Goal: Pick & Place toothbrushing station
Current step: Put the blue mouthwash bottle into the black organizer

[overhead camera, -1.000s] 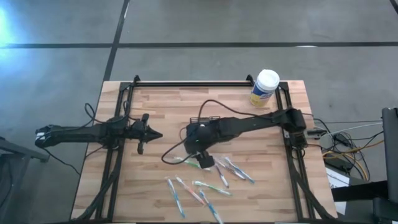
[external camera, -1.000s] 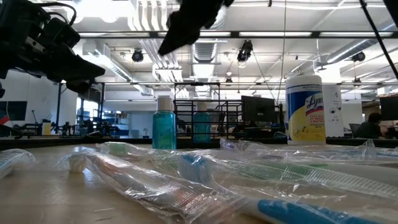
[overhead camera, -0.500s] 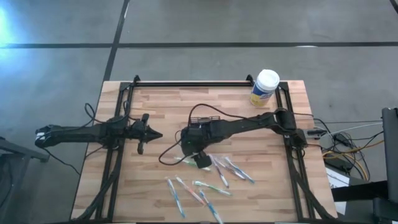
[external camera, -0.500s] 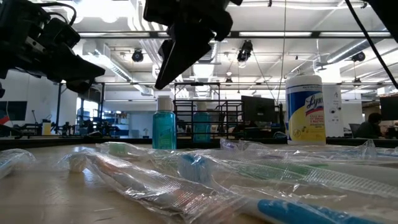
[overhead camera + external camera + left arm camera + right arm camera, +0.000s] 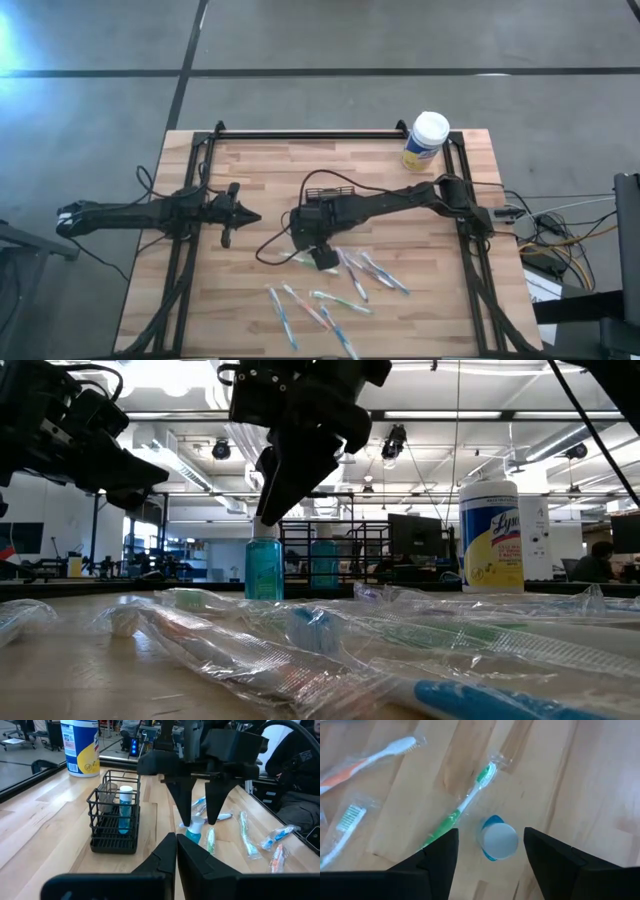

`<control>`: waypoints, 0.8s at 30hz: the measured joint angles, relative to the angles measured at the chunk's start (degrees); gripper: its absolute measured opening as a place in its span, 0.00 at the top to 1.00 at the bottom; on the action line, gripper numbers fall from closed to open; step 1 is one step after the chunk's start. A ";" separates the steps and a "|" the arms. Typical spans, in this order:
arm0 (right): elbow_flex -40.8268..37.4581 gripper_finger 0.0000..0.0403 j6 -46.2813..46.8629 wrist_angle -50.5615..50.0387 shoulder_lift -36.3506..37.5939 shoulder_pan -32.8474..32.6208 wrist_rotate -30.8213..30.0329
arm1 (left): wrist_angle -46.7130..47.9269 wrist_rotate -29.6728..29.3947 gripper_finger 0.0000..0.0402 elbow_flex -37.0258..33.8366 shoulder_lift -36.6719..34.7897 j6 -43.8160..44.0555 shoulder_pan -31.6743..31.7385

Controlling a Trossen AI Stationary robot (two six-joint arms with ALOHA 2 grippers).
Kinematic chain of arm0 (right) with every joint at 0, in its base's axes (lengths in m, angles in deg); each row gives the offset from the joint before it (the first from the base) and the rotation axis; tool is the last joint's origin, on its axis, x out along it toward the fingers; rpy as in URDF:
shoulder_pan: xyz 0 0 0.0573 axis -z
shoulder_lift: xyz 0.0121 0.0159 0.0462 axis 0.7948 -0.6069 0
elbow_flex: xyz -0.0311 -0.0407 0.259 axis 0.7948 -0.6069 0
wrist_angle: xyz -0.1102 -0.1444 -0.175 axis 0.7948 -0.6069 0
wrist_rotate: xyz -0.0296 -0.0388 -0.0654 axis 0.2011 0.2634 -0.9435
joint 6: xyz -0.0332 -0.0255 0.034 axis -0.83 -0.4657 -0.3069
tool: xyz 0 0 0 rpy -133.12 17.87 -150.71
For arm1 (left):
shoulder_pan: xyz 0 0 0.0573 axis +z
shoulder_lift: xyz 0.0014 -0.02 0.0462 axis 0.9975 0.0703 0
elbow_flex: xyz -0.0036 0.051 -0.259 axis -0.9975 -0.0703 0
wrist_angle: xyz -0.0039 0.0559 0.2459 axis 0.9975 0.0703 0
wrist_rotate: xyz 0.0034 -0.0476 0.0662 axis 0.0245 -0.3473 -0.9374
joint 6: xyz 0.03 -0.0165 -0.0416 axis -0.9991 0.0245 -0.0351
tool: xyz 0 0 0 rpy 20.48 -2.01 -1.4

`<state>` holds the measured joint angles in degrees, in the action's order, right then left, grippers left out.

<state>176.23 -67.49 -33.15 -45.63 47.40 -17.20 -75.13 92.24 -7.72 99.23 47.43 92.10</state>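
High: R gripper [image 5: 318, 252] mid-table, above wrapped toothbrushes [image 5: 330, 300]; L gripper [image 5: 250, 216] waits well to its left. Toothbrushing station [image 5: 330, 190] just behind R arm.

Low: R gripper [image 5: 285, 480] hangs over blue bottle [image 5: 264, 565]; canister [image 5: 491, 536] well apart.

L wrist: L fingers [image 5: 172, 855] clenched, empty. R jaws spread, straddling bottle cap [image 5: 196, 824]; station [image 5: 114, 817] holds another bottle.

R wrist: cap [image 5: 499, 840] sits between fingers [image 5: 440, 852], nearer one. Green brush [image 5: 462, 810] beside bottle.

Risk: off-centre close could tip bottle or snag wrapper. Open room twd station; table edges far.
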 joint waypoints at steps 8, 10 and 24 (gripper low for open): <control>-1.00 0.54 1.05 1.50 0.00 0.11 -0.15 | 0.00 0.00 0.96 0.00 0.00 0.00 -0.02; -1.43 0.57 1.10 2.58 0.00 0.15 -0.15 | 0.01 0.00 0.96 0.00 0.00 0.00 -0.01; -3.43 0.79 5.24 4.69 0.56 0.46 0.22 | 0.02 -0.20 0.97 0.00 0.00 0.41 0.00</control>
<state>172.80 -62.25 -28.46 -45.07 47.86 -16.99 -75.10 92.04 -7.72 99.23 47.85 92.10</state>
